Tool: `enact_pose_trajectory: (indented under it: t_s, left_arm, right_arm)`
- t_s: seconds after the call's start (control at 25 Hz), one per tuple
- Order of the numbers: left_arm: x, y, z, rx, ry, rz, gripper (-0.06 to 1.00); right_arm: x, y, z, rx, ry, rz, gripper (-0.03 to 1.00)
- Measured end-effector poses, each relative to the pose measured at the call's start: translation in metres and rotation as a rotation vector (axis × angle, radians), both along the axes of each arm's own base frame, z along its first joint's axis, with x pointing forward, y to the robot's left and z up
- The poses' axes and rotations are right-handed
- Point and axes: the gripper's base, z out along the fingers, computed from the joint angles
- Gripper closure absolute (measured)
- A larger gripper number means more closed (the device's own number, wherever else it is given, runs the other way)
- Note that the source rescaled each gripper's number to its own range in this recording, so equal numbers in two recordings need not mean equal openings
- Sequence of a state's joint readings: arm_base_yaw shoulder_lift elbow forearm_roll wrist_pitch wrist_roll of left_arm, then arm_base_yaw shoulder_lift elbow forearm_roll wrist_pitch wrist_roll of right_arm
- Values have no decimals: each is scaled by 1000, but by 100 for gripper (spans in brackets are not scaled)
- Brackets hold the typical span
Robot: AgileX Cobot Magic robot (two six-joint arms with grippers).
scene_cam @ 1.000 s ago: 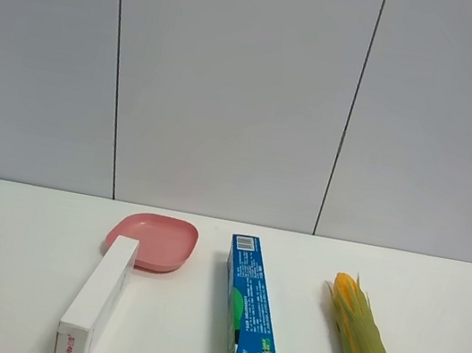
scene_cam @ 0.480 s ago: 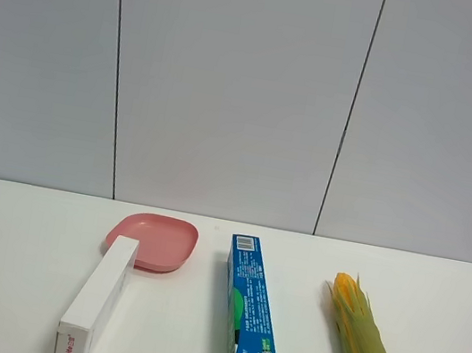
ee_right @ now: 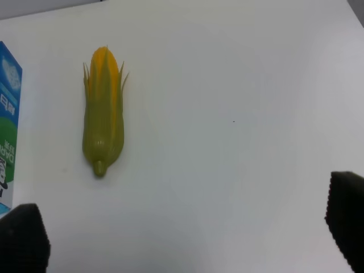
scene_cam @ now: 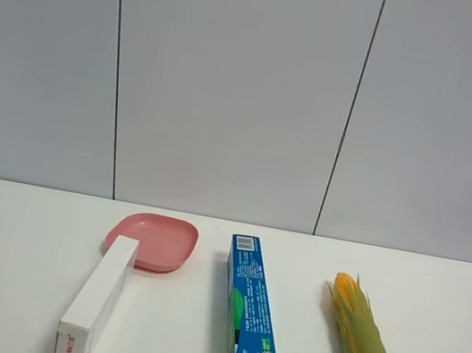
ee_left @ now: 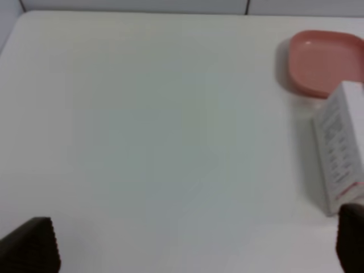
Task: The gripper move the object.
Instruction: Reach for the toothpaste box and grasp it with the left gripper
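The long blue box with green patches and a barcode end lies on the white table, between the white box and the corn cob. Its edge also shows in the right wrist view. No arm shows in the exterior high view. My left gripper is open above bare table, with its black fingertips wide apart and the white box just beside one tip. My right gripper is open and empty above bare table, with the corn cob and blue box off to one side.
A plain long white box lies left of the blue box, its far end against a pink plate. A green-yellow corn cob lies to the right. A grey panelled wall stands behind the table.
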State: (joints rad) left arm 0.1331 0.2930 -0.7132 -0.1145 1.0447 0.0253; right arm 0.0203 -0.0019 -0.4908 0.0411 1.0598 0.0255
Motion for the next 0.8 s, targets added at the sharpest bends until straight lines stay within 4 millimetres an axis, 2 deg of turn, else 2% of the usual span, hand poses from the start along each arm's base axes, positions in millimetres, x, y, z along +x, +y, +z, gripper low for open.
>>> enact_pose_trajectory:
  t_s: [0.28, 0.6, 0.8]
  left_arm:
    - [52, 4, 28, -55, 121, -18, -6]
    - [98, -1, 30, -114, 204, -88, -6]
    - [117, -23, 23, -135, 247, -216, -6]
  right_arm:
    - [0, 0, 0, 0, 0, 0, -3]
    - [0, 0, 0, 0, 0, 0, -3]
    - [0, 0, 0, 0, 0, 0, -3]
